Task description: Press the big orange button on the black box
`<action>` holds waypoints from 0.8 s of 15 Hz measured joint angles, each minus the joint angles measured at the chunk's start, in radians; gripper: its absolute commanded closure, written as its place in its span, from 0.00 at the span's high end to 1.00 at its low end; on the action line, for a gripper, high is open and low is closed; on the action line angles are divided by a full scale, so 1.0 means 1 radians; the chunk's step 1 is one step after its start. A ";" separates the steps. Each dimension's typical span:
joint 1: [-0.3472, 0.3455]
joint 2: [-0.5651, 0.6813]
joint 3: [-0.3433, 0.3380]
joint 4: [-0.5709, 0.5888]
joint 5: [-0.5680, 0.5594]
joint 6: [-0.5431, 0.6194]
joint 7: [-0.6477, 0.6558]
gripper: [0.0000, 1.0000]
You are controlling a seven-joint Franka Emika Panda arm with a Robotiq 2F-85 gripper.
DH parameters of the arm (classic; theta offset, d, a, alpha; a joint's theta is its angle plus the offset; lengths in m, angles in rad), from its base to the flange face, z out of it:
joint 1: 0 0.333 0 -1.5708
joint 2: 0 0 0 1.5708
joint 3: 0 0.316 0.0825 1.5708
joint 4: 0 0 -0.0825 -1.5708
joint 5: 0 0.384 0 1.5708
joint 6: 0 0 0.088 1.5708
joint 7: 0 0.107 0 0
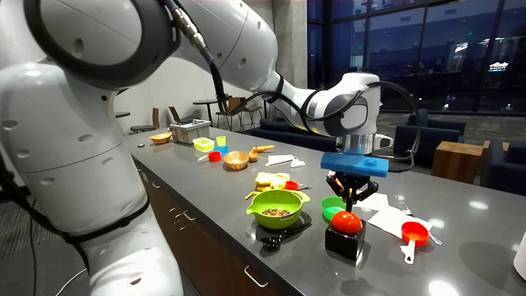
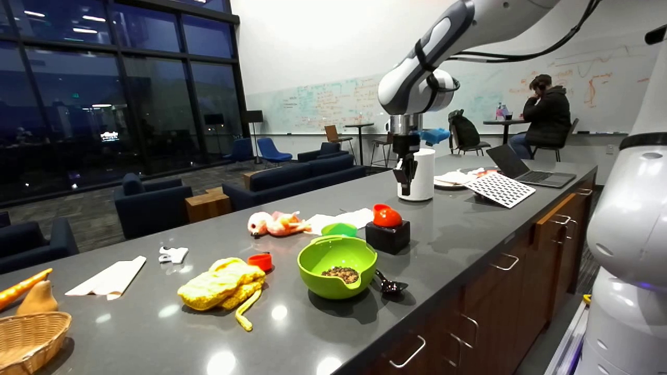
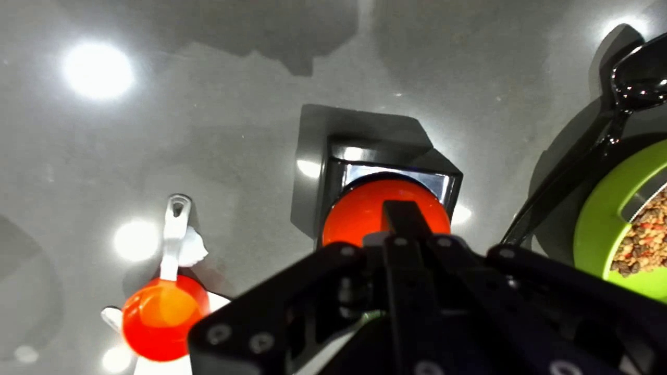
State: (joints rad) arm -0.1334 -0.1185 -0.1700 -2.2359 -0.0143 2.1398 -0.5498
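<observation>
The big orange button [image 1: 347, 222] is a glossy red-orange dome on top of the small black box [image 1: 344, 244], which stands upright on the grey counter. Button [image 2: 387, 217] and black box [image 2: 387, 237] also show in an exterior view. In the wrist view the button [image 3: 359, 211] and the black box [image 3: 396, 156] lie just beyond the fingertips, which hide part of the dome. My gripper [image 1: 349, 206] is shut and empty, pointing down over the button. In an exterior view the gripper [image 2: 406, 188] has a gap between its tips and the dome.
A lime-green bowl [image 1: 269, 201] with small bits and a black ladle [image 1: 273, 239] stand beside the box. A green cup [image 1: 328, 204], a red measuring cup [image 1: 415, 233], a fork [image 1: 404, 209] and white napkins [image 1: 394, 220] lie near. A white cylinder [image 2: 424, 177] stands behind.
</observation>
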 measured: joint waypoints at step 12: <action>-0.006 -0.199 0.082 -0.085 -0.219 -0.028 0.530 1.00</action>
State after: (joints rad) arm -0.1392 -0.3175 -0.0875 -2.3206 -0.2337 2.1118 -0.0196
